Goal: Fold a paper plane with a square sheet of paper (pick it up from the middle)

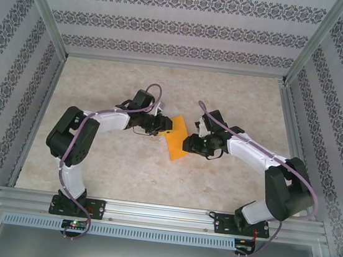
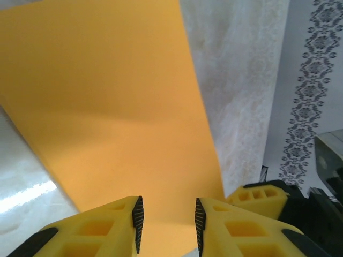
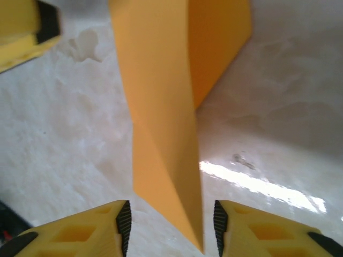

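Left gripper (image 2: 167, 227), right gripper (image 3: 171, 227) both agape, clamping nothing; I reckon square sheet of paper (image 1: 176, 138) one fold in, most remaining.

Both arms reach forward from their bases, elbows bowed outward and wrists turned in to face each other. The left gripper (image 1: 159, 126) points right, its jaws parted with a clear gap. The right gripper (image 1: 189, 144) points left, just beside it, with jaws likewise apart.
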`<state>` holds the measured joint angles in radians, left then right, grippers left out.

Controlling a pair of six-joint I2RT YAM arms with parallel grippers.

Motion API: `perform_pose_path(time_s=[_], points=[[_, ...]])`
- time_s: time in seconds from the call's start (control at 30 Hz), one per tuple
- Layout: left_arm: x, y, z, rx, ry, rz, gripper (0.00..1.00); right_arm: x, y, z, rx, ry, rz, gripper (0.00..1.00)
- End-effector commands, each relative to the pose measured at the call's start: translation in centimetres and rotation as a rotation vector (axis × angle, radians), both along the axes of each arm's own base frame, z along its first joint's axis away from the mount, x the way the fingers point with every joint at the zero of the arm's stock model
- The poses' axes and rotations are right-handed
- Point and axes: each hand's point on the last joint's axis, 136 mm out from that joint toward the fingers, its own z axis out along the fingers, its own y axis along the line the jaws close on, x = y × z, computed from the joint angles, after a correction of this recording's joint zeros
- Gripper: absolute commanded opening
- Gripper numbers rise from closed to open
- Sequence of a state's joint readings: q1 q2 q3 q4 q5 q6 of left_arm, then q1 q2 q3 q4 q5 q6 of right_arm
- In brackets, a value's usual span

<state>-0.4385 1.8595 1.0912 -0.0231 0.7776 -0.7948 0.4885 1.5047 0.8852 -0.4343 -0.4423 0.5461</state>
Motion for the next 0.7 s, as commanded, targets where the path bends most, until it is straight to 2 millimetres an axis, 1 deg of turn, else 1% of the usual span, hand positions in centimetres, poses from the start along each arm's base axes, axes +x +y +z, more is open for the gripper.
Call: perform_pose_path(time_s=[0.0,0.1,0.2,0.33,0.4,0.57,0.6,0.67], points=[[-0.3,-0.3,-0.9,0.044,-0.004,-0.048,0.33,-0.2,1.4,-0.4,0.083,0.033,0.014,0.41],[-0.4,-0.3,-1.9,0.071,0.008,-0.066,0.32,-0.3,0.9,-1.5,0.049,0.053,0.011,0.31],[-0.6,-0.3,-2.5,0.079,0.020,-0.080,0.31,-0.5,0.5,-2.5,0.025,0.068,0.006,0.22],[-0.7,-0.3,-3.1,0.092,0.030,-0.092,0.31,-0.7,0.0,-3.5,-0.008,0.082,0.002,0.15],[-0.7,-0.4,-3.3,0.097,0.032,-0.099,0.30,-0.8,-0.2,-4.0,-0.031,0.095,0.003,0.13],[-1.1,-0.5,-4.1,0.108,0.046,-0.116,0.29,-0.6,-0.2,-4.7,-0.081,0.102,0.017,0.09],[-1.1,-0.6,-4.2,0.110,0.046,-0.121,0.27,-0.6,0.0,-4.8,-0.088,0.105,0.025,0.09],[-1.3,-0.5,-4.6,0.118,0.055,-0.128,0.26,-0.4,0.4,-4.8,-0.084,0.104,0.031,0.08]])
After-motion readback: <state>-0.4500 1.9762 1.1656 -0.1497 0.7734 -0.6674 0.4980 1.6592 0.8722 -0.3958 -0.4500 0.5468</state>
